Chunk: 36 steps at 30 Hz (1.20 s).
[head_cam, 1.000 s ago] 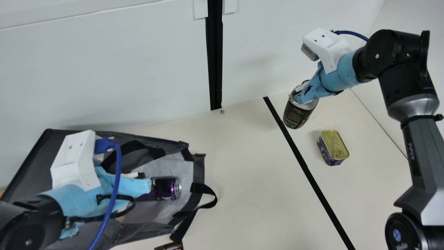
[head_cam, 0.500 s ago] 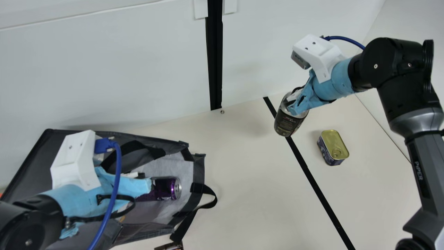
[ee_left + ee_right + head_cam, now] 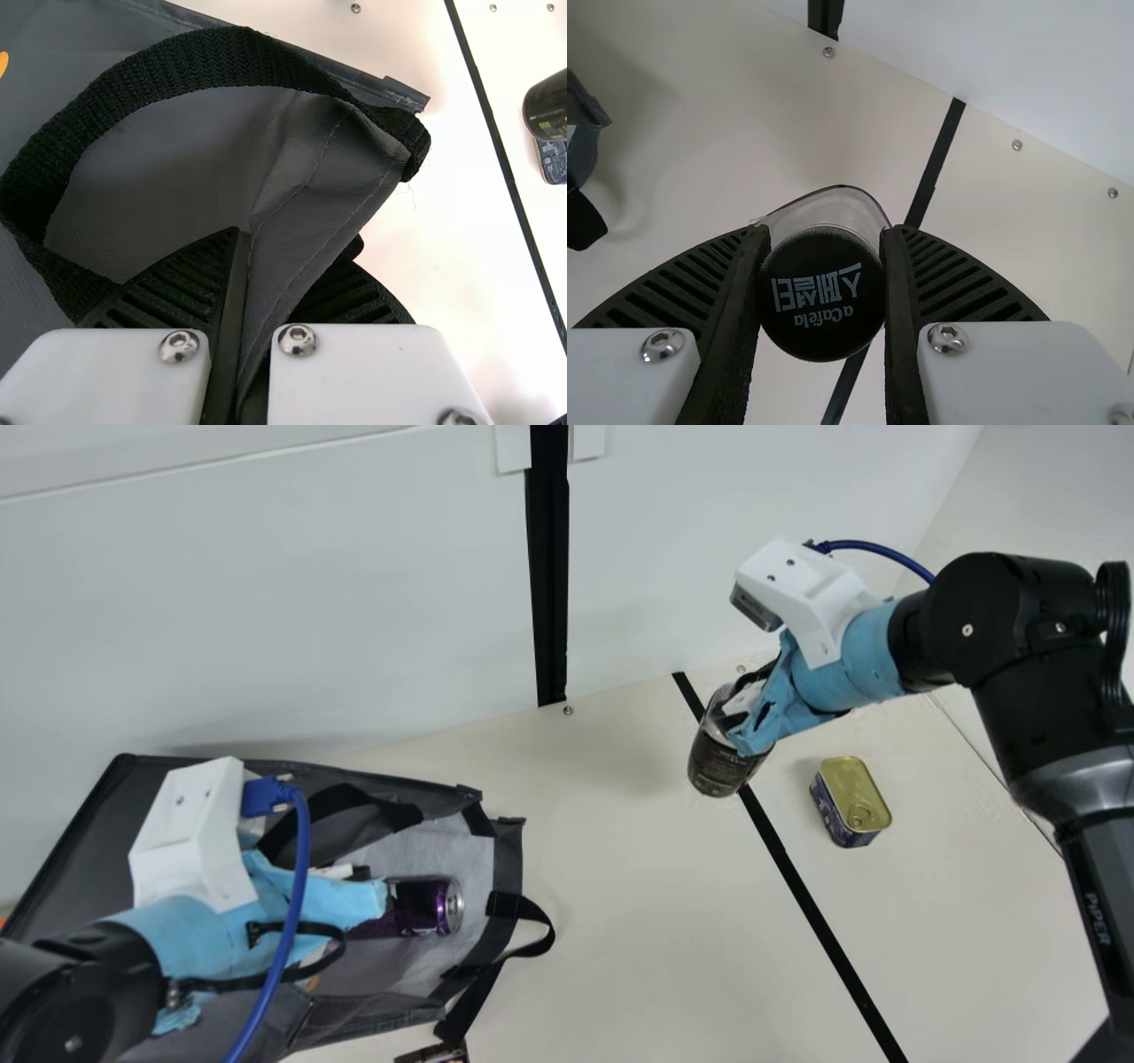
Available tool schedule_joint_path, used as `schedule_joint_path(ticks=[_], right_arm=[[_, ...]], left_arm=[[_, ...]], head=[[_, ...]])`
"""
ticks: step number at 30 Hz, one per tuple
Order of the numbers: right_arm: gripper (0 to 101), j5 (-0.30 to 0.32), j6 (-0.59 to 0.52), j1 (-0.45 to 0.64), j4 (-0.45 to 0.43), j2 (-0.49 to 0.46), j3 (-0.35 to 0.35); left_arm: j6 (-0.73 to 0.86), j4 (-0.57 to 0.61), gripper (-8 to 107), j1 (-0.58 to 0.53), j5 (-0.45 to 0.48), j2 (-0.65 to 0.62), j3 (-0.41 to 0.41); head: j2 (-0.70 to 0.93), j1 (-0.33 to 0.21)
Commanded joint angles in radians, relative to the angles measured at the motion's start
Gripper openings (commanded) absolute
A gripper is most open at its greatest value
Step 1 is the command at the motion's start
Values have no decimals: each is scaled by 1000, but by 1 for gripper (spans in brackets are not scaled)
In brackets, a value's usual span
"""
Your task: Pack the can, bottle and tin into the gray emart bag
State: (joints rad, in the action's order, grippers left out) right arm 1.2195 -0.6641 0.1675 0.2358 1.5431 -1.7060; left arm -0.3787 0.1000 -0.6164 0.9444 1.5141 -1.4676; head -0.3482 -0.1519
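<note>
Packing the bottle [image 3: 716,762]: right gripper [image 3: 825,232] is clasping it above the counter [image 3: 620,886]; left gripper [image 3: 248,237] is pinching the bag [image 3: 84,833] (can [image 3: 430,906] lying inside). Tin [image 3: 853,795] is sitting on the counter. Next move is needing bottle-to-bag alignment.

Gray bag [image 3: 75,846]: open. Purple can [image 3: 425,908]: lying inside bag. Dark bottle [image 3: 716,763]: tilted, right of bag. Gold-lidded tin [image 3: 852,797]: closed, farther right.
</note>
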Motion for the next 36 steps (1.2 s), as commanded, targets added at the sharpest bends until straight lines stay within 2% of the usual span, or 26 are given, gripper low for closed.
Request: schedule_joint_path(ticks=[1, 13, 36], right_arm=[[0, 0, -1, -8, 0, -9, 11], [0, 0, 8, -77, -11, -73, 91], [0, 0, 43, -239, -58, -143, 170]], left_arm=[[0, 0, 10, 0, 0, 0, 0], [0, 0, 10, 0, 0, 0, 0], [0, 0, 10, 0, 0, 0, 0]], head=[[-1, -23], [-1, -23], [-1, -23]])
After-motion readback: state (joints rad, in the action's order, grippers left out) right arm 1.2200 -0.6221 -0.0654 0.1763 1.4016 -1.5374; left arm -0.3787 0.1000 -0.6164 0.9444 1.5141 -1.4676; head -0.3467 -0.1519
